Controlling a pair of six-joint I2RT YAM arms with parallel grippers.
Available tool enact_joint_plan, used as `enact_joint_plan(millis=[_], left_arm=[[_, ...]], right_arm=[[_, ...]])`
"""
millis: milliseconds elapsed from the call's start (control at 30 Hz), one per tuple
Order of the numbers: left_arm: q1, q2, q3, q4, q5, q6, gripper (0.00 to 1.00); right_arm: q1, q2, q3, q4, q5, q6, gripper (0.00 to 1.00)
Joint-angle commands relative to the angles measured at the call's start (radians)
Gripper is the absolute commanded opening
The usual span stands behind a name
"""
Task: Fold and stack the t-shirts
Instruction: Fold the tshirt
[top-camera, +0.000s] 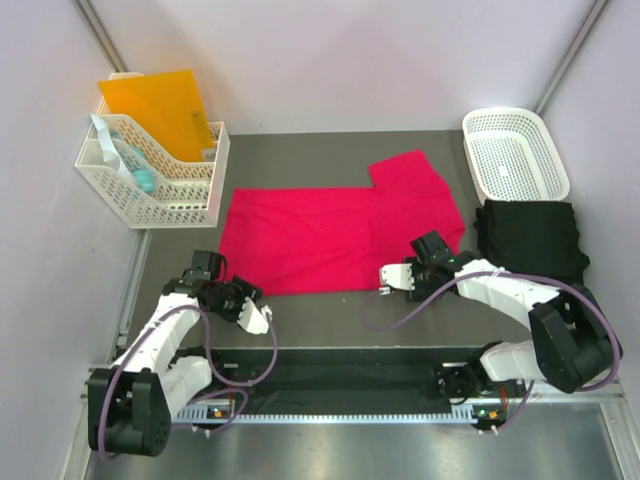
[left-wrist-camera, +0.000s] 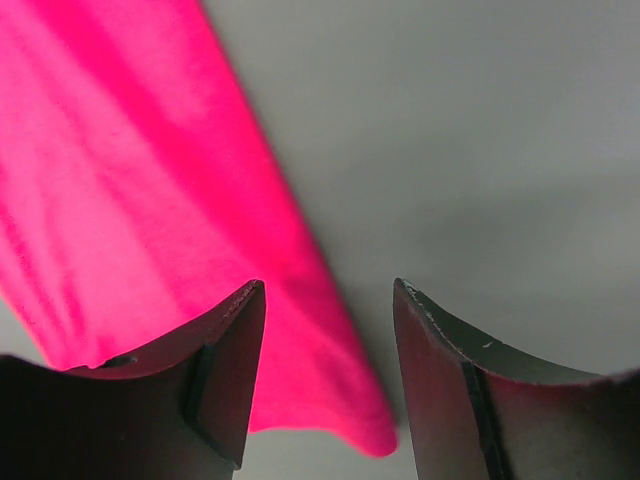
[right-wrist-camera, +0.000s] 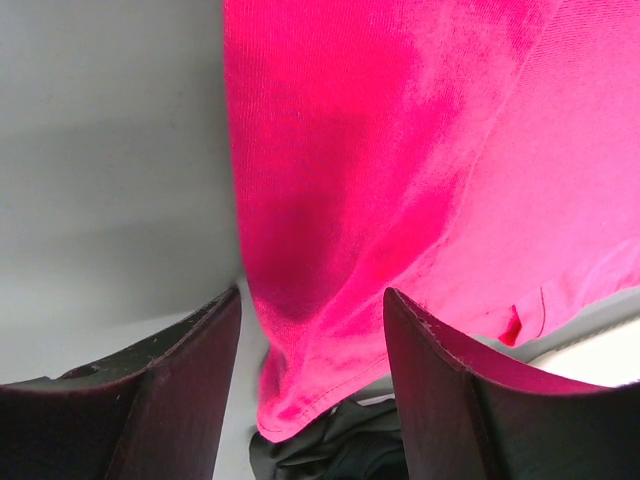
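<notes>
Cloth of two colours on a dark grey table (top-camera: 320, 315). From above: pinkish-red t-shirt (top-camera: 330, 235) spread flat in the middle, one sleeve reaching toward the far right. Black t-shirt (top-camera: 530, 235) folded at the right side, just beside a white lattice basket (top-camera: 515, 150) and near the red one's right edge.

Left gripper (top-camera: 262, 315) low at the red shirt's near left corner, right gripper (top-camera: 385, 278) low at its near right edge.

Only from the wrists: both pincers spread wide, nothing pinched. On the left, red corner under one finger (left-wrist-camera: 220, 370), bare table under the other. On the right, a red hem lying between the two fingers, and below it a dark crumpled patch, too unclear to name.

Only from above: white lattice file rack (top-camera: 150, 185) at far left, orange folder (top-camera: 160, 105) upright in it. Pale lilac walls (top-camera: 350, 60) on three sides, metal rail (top-camera: 400, 410) along the near edge.
</notes>
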Motion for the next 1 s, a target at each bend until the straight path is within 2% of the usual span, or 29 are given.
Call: enact_joint_plan(millis=[0,300,433,700,800,833,900,933,967], left_arm=[[-0.005,-0.001,-0.018,0.047,0.020,0.011,0.58],[-0.005,0.056,-0.066,0.168,-0.015,-0.018,0.57],[-0.005,0.091,-0.064,0.185,-0.023,-0.022,0.56],[-0.005,0.123,-0.070,0.191,-0.023,-0.004,0.53],[-0.005,0.128,-0.072,0.181,-0.030,0.004,0.38],[-0.005,0.126,-0.070,0.175,-0.035,0.005,0.26],[-0.005,0.125,-0.067,0.150,-0.040,0.010,0.16],[-0.005,0.123,-0.066,0.138,-0.043,0.016,0.06],[-0.005,0.120,-0.066,0.135,-0.044,0.018,0.01]], right_arm=[[0.012,0.022,-0.023,-0.002,-0.014,0.021,0.59],[0.013,0.062,0.006,-0.002,-0.025,0.014,0.49],[0.013,0.083,0.021,-0.002,-0.029,0.006,0.43],[0.015,0.118,0.058,-0.023,-0.032,0.009,0.38],[0.015,0.117,0.058,-0.026,-0.038,0.012,0.36],[0.015,0.115,0.056,-0.025,-0.038,0.010,0.34],[0.016,0.118,0.050,-0.023,-0.038,0.009,0.29],[0.018,0.120,0.049,-0.025,-0.038,0.010,0.22],[0.019,0.120,0.046,-0.025,-0.038,0.012,0.17]])
